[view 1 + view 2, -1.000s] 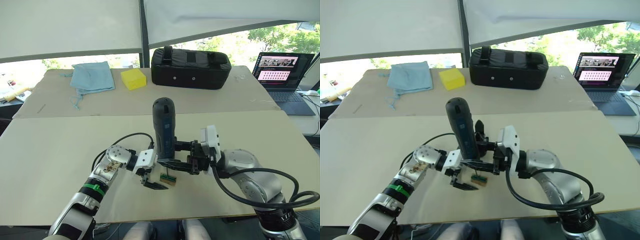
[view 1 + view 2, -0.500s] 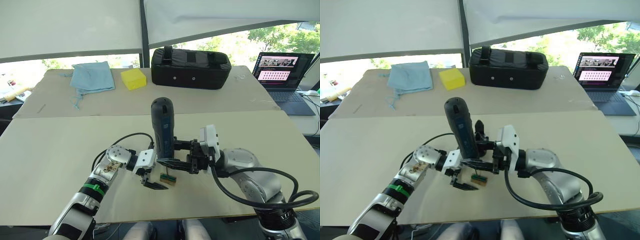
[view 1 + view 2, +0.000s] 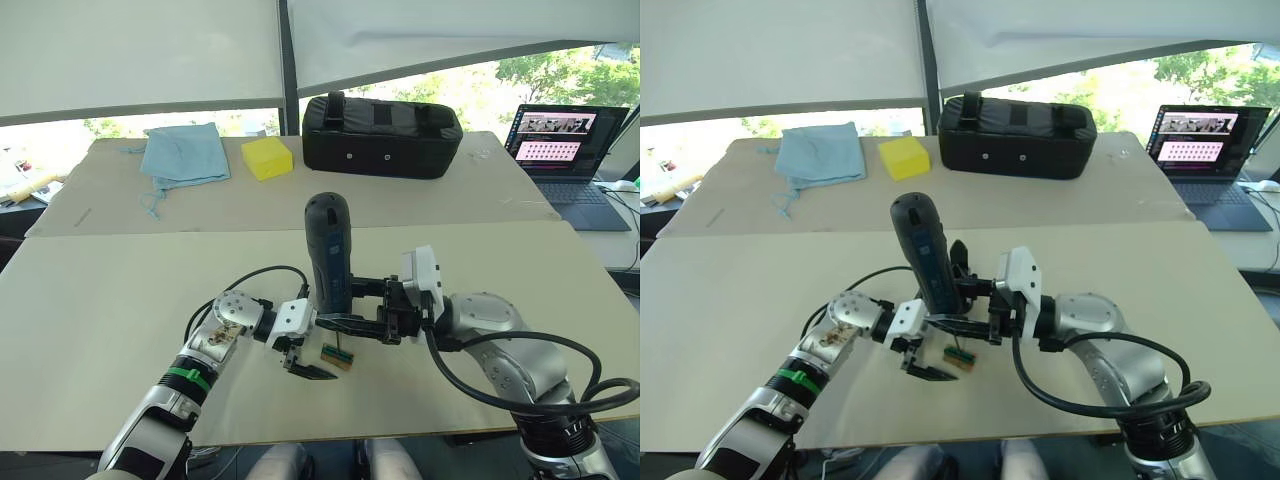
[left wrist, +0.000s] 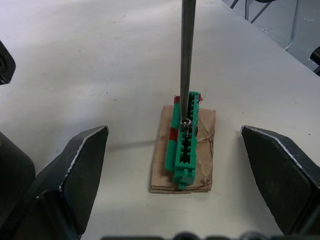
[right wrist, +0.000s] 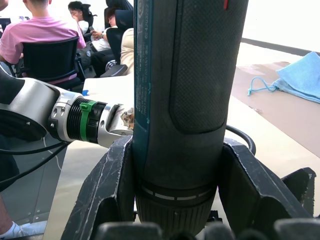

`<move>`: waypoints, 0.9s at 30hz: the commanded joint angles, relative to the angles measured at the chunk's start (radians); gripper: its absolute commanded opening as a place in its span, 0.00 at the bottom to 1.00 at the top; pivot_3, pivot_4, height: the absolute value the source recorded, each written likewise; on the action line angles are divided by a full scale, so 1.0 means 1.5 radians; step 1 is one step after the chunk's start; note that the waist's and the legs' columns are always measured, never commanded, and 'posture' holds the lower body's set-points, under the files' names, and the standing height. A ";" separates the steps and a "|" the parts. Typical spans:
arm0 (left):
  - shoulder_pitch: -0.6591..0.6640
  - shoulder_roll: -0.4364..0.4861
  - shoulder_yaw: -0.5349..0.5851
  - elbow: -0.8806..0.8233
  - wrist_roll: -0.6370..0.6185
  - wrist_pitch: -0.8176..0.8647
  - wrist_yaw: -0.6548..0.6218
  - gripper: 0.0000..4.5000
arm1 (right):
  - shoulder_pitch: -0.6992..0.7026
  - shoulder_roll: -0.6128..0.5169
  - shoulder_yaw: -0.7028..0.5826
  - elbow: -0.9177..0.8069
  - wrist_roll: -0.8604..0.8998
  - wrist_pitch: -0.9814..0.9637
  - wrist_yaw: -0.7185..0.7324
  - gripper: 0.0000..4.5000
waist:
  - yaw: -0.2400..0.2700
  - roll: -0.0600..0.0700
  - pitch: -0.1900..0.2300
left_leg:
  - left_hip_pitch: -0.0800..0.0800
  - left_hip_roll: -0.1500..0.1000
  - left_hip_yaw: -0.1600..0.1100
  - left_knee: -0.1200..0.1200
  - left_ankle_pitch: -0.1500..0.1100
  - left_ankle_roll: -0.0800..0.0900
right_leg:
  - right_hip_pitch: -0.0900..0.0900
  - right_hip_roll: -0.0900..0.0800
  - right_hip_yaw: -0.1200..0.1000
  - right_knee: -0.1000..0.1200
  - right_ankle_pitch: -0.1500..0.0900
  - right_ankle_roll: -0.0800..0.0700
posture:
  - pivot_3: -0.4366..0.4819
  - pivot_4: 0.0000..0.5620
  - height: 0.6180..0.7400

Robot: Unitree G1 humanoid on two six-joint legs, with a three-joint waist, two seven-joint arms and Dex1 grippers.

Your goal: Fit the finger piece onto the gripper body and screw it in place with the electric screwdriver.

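The left gripper (image 3: pixel 308 366) sits low over the table (image 3: pixel 100 300), near the front edge. Its two black fingers (image 4: pixel 75 165) are spread wide and hold nothing. From the head you just see a tiny green-and-brown block (image 3: pixel 336 358) beside it. The left wrist view shows much more: the block is a green strip (image 4: pixel 184 140) lying on a brown card (image 4: pixel 205 150), in the gap between the fingers. A thin metal bit (image 4: pixel 188 55) comes straight down and its tip touches the top of the green strip.

That bit belongs to the electric screwdriver (image 3: pixel 328 250), which stands upright in the middle of the table. The right gripper (image 3: pixel 352 322) squeezes it from both sides. The right wrist view shows the two black fingers (image 5: pixel 105 190) pressed tight on the dark handle and the bluish label along its side. It also shows people sitting on chairs (image 5: pixel 35 35) in the room behind.

On the far table are a blue cloth (image 3: pixel 182 152), a yellow sponge (image 3: pixel 267 157) and a big black case (image 3: pixel 380 134). A laptop (image 3: pixel 565 145) is open at the far right. The screwdriver and right arm hide the table just behind them.
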 commanded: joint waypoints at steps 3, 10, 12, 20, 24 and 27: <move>-0.011 -0.004 0.001 -0.001 0.000 -0.017 0.002 1.00 | -0.015 0.004 -0.018 -0.023 0.020 -0.007 -0.002 0.43 | 0.000 0.000 0.000 | 0.000 0.000 0.000 0.000 0.000 0.000 | 0.000 0.000 0.000 0.000 0.000 0.000 | 0.48 0.27 1.00; -0.011 -0.004 0.001 -0.002 0.000 -0.015 0.004 1.00 | -0.013 0.007 -0.012 -0.024 0.019 -0.006 -0.004 0.43 | 0.000 0.000 0.000 | 0.000 0.000 0.000 0.000 0.000 0.000 | 0.000 0.000 0.000 0.000 0.000 0.000 | 0.48 0.27 1.00; -0.011 -0.004 0.002 -0.002 0.000 -0.015 0.004 1.00 | -0.013 0.008 -0.011 -0.022 0.018 -0.006 -0.004 0.43 | 0.000 0.000 0.000 | 0.000 0.000 0.000 0.000 0.000 0.000 | 0.000 0.000 0.000 0.000 0.000 0.000 | 0.48 0.27 1.00; -0.011 -0.003 0.002 -0.004 -0.001 -0.014 0.005 1.00 | -0.008 0.011 -0.005 -0.023 0.016 -0.006 -0.004 0.43 | 0.000 0.000 0.000 | 0.000 0.000 0.000 0.000 0.000 0.000 | 0.000 0.000 0.000 0.000 0.000 0.000 | 0.48 0.27 1.00; -0.012 -0.002 0.002 -0.005 -0.001 -0.013 0.005 1.00 | -0.005 0.011 -0.003 -0.029 0.019 -0.004 -0.006 0.43 | 0.000 0.000 0.000 | 0.000 0.000 0.000 0.000 0.000 0.000 | 0.000 0.000 0.000 0.000 0.000 0.000 | 0.48 0.27 1.00; -0.015 -0.003 0.002 -0.002 -0.001 -0.014 0.004 1.00 | -0.006 0.012 -0.002 -0.031 0.021 -0.002 -0.008 0.43 | 0.000 0.000 0.000 | 0.000 0.000 0.000 0.000 0.000 0.000 | 0.000 0.000 0.000 0.000 0.000 0.000 | 0.48 0.27 1.00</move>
